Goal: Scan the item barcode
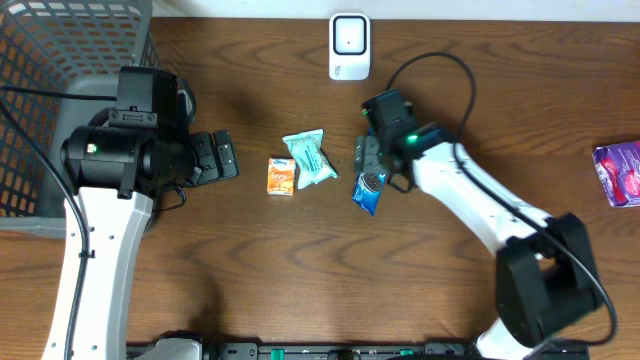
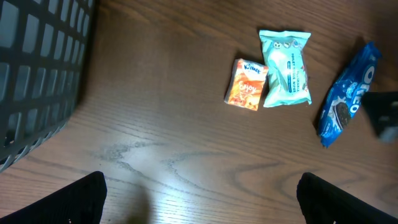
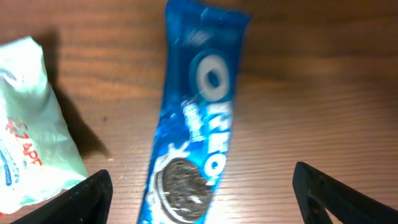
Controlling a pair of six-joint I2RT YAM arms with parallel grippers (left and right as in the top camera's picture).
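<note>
Right gripper: fingers wide apart, hanging over the Oreo pack, clamped on nothing. The pack lies flat on the table, logo side up, between the fingers but touching neither.

Left gripper: fingers also apart, empty, well left of the snacks.

Layout: the Oreo pack is at mid-table, just right of a teal pack, with an orange pack left of that. The scanner stands at the far edge, well apart from all three.

Step, as I judge it: the grasp on the Oreo pack, with nothing lifted or scanned yet.

Next move calls for lowering, closing across the pack's narrow width, then carrying it far to the scanner. No barcode shows, so it is likely underneath and the pack will need turning.
</note>
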